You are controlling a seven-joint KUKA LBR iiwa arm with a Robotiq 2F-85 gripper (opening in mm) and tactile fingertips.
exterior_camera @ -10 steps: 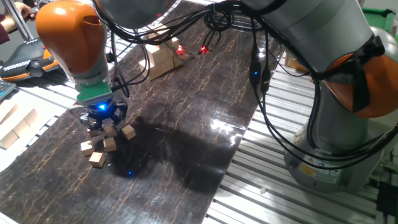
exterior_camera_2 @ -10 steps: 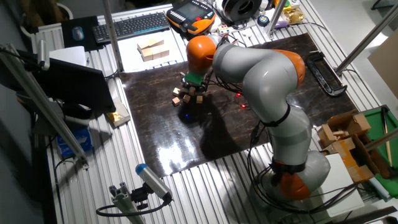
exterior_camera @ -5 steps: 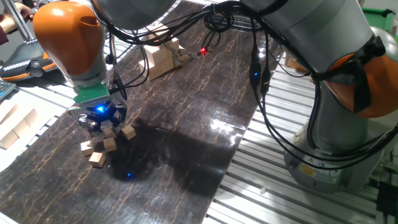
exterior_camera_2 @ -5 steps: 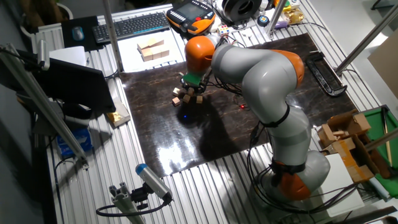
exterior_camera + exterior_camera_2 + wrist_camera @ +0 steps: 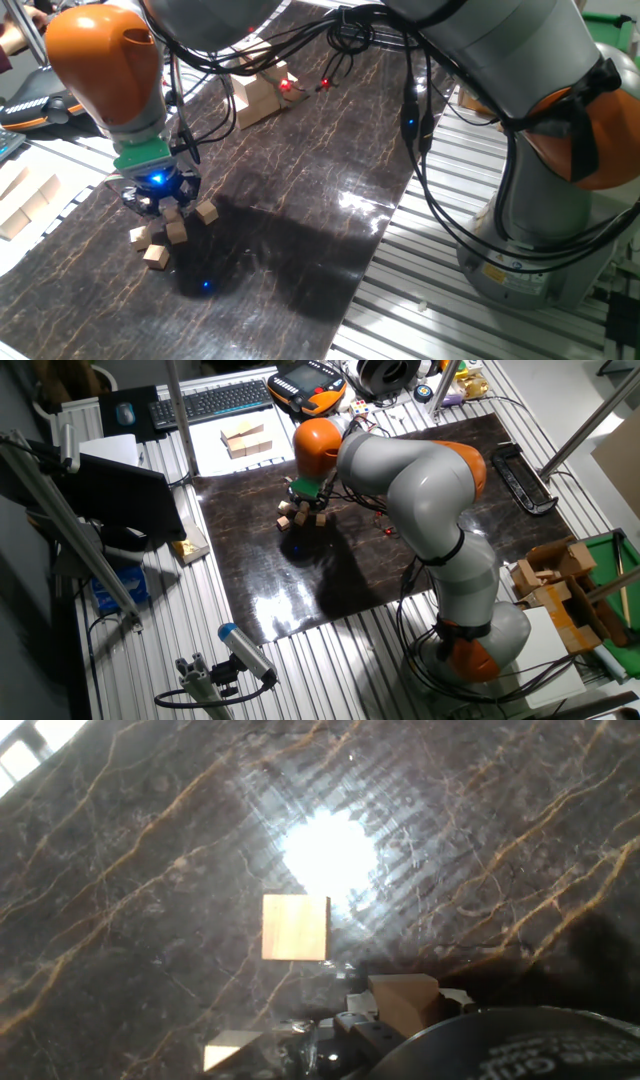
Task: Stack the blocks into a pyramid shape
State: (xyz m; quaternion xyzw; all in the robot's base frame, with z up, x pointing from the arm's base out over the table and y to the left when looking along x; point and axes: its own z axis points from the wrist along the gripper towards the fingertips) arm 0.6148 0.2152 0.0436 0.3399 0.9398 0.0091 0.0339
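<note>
light-tan blocks (image 5: 177, 231) on a dark table (image 5: 300, 170) veined gold, seemingly marbled; orange arm (image 5: 100, 55).

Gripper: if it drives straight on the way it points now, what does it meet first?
Probably the blocks. The gripper points straight down over the cluster on the dark mat; the hand view shows one block right at the fingers, another ahead. Which it touches first is unclear.

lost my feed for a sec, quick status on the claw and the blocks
Claw low over the loose blocks, jaw state unclear. Hand view shows one block right at the claw, another flat on the dark mat. No pyramid visible. Path clear.
</note>
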